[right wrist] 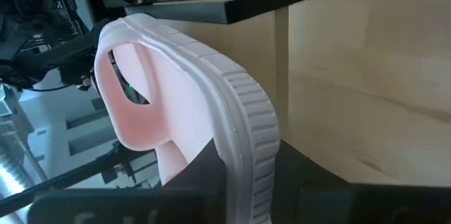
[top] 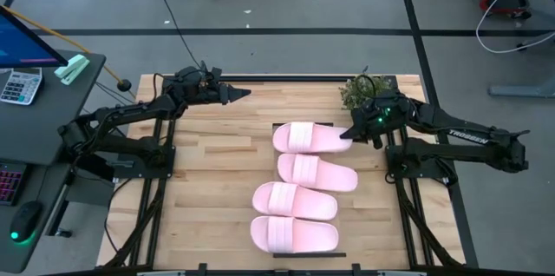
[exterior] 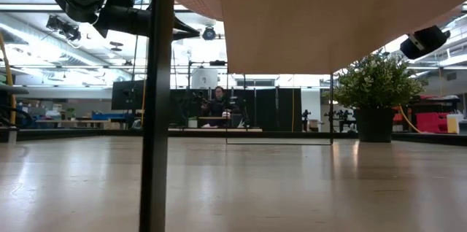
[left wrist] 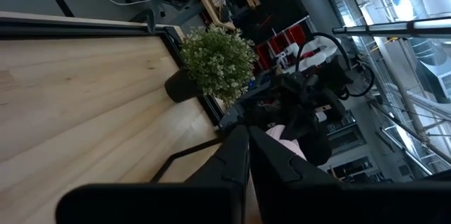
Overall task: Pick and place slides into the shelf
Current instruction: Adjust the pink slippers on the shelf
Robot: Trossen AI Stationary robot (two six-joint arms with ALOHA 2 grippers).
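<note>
Currently, your right gripper (top: 354, 133) at centre right of the high view is clamped on the uppermost of four slides (top: 305, 137) over the shelf (top: 309, 257), left gripper (top: 241, 94) closed, empty, upper left; next, I judge, lower and release.

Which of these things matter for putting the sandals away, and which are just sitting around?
Part of the job:
pale pink foam slide sandals, four
low pale-wood shelf with black frame
right gripper, gripping the farthest sandal

Just around:
small potted green plant
calculator
left gripper, idle
</note>
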